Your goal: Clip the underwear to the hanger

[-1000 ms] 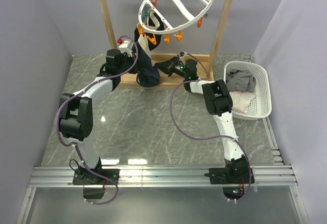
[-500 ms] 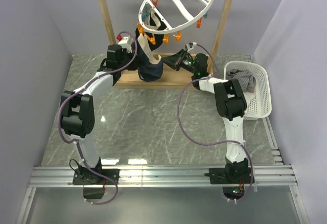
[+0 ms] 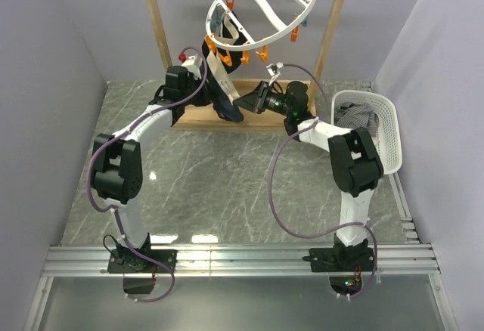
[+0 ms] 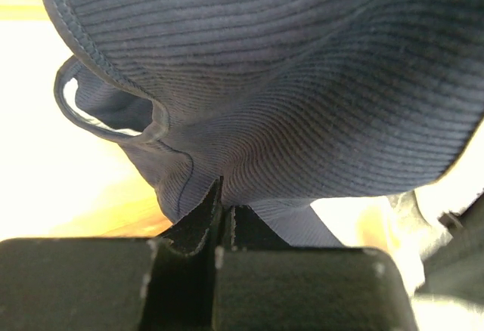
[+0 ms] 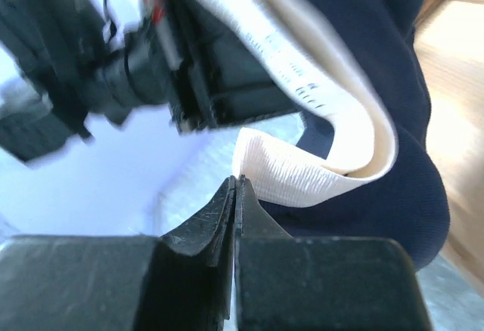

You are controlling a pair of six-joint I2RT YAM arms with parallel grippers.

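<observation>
The navy underwear with a cream waistband hangs stretched between my two grippers, just below the white ring hanger with orange and teal clips. My left gripper is shut on the underwear's upper left end. In the left wrist view ribbed navy fabric fills the frame above the shut jaws. My right gripper is shut at the lower right end. In the right wrist view its tips meet the end of the cream waistband.
The hanger hangs from a wooden rack frame whose base bar lies behind the grippers. A small black garment is clipped to the ring's left side. A white basket with striped and pale cloths stands at the right.
The right gripper has risen toward the ring with the underwear. The underwear now hangs stretched between the grippers instead of bunched low.
</observation>
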